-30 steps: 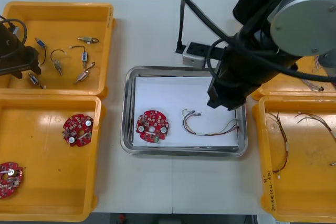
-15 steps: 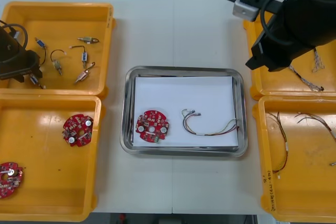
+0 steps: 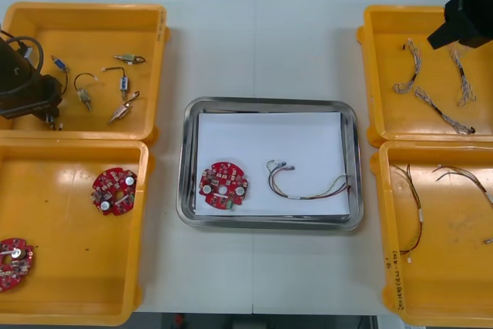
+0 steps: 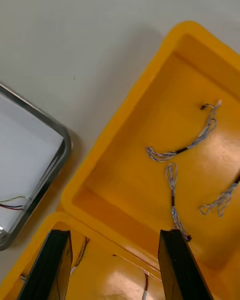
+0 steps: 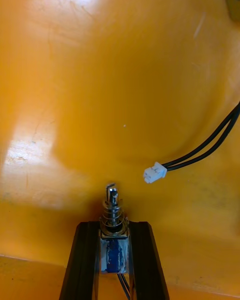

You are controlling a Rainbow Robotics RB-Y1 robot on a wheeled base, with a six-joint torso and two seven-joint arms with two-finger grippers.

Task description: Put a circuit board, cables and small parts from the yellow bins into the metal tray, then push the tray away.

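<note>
Right gripper (image 4: 114,235) is pulling back to the frame's upper right, spread wide; left gripper (image 5: 114,227), upper left, is clamping a small silver metal part (image 5: 113,211).

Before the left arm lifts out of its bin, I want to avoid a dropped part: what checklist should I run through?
1. Left claw shut on the small metal part: ok, the part sits between the fingers.
2. Nearby black cable apart from the held part: ok.
3. Part off the floor of the far left yellow bin: cannot tell.
4. Metal tray has bare white room beside the circuit board and the red and yellow cable: ok.
5. Right claw clear of the tray: ok, it is open over the far right yellow bin.
</note>
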